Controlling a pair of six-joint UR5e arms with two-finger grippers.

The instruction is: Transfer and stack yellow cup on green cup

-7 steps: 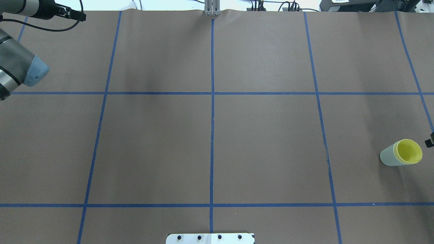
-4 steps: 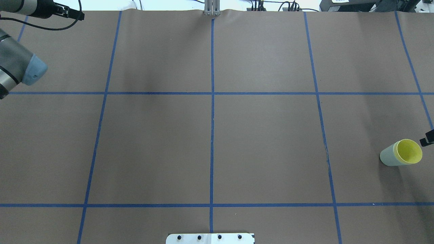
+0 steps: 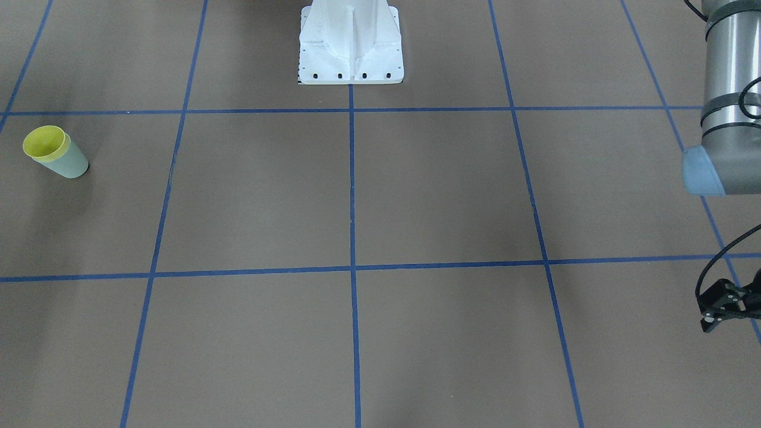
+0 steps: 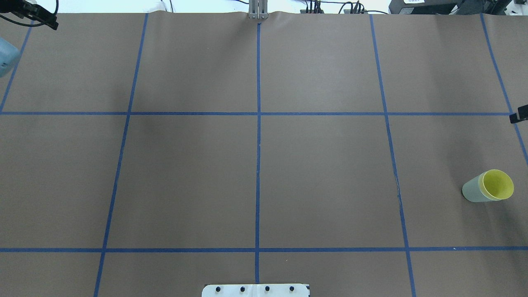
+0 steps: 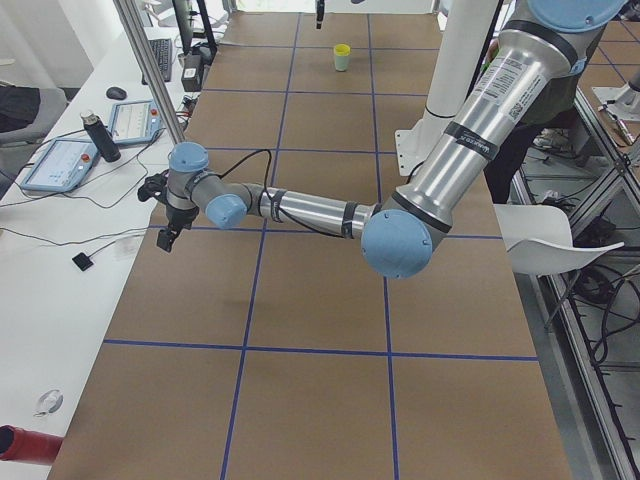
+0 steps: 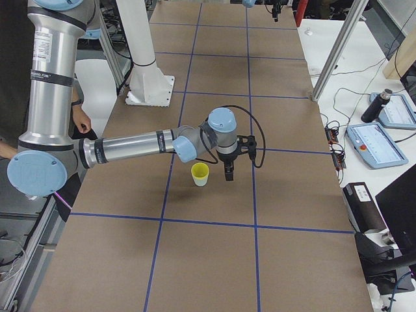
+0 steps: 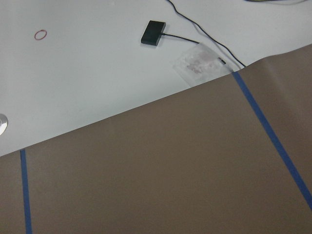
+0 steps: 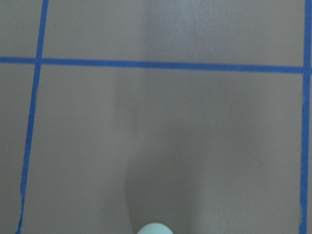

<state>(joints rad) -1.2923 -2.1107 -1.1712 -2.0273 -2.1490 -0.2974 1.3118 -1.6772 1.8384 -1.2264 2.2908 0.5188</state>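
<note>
The yellow cup (image 4: 498, 184) sits nested inside the green cup (image 4: 472, 192) at the table's right edge, standing upright. Both also show in the front view, yellow cup (image 3: 43, 142) in green cup (image 3: 70, 163), and in the right view (image 6: 199, 174). My right gripper (image 4: 520, 114) shows only as a dark tip at the right edge, apart from the cups and holding nothing. In the right view it (image 6: 229, 174) hangs just beside the cups. My left gripper (image 3: 716, 303) is empty at the far left edge of the table (image 4: 39, 14). Both grippers are open.
The robot's white base plate (image 4: 255, 290) is at the near middle edge. Blue tape lines grid the brown table (image 4: 321, 177). Beyond the far edge lies a white bench with a small black box (image 7: 153, 33), cables and tablets (image 5: 60, 165).
The right gripper's tip has moved away from the stacked cups toward the far side. The left arm has drawn back to the left, almost out of the overhead view. The cups have not moved.
</note>
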